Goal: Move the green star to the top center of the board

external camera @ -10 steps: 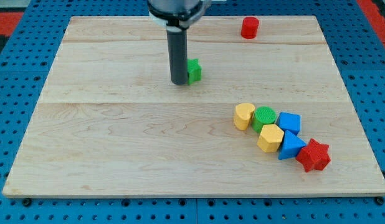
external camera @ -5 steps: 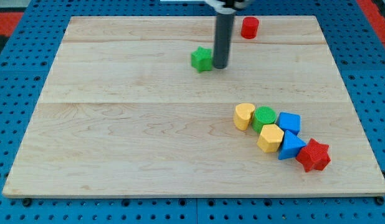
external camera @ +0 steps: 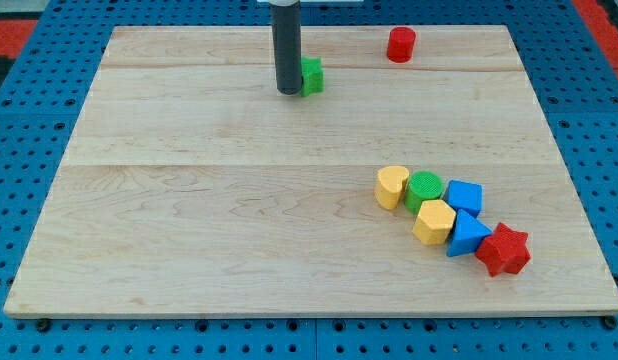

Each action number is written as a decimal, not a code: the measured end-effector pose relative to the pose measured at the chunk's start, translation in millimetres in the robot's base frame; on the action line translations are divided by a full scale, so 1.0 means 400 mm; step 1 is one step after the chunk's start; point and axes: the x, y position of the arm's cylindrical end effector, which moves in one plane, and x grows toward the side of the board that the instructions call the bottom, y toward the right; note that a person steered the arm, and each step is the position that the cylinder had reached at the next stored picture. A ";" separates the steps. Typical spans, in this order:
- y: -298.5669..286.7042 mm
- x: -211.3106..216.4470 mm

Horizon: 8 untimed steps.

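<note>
**Your bystander blocks: one loner far right, six huddled near right**

You have a red cylinder (external camera: pixel 400 45) standing alone at the far edge of the wooden board (external camera: pixel 189 230), right of centre and well apart from the rest. Toward the near right you see a tight cluster running diagonally: a yellow rounded block (external camera: pixel 391 187) at its left end, a green cylinder (external camera: pixel 424 190) touching it, then a blue block (external camera: pixel 464 196) just right of that. Nearer to you sit a yellow block (external camera: pixel 434 221) and a blue block with a pointed top (external camera: pixel 468 237), and a red star (external camera: pixel 503 250) closes the row at its near right end. Around the board you see a blue perforated base (external camera: pixel 29 150).
</note>
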 end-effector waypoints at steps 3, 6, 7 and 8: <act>0.144 0.026; 0.117 -0.073; 0.114 -0.073; 0.087 -0.073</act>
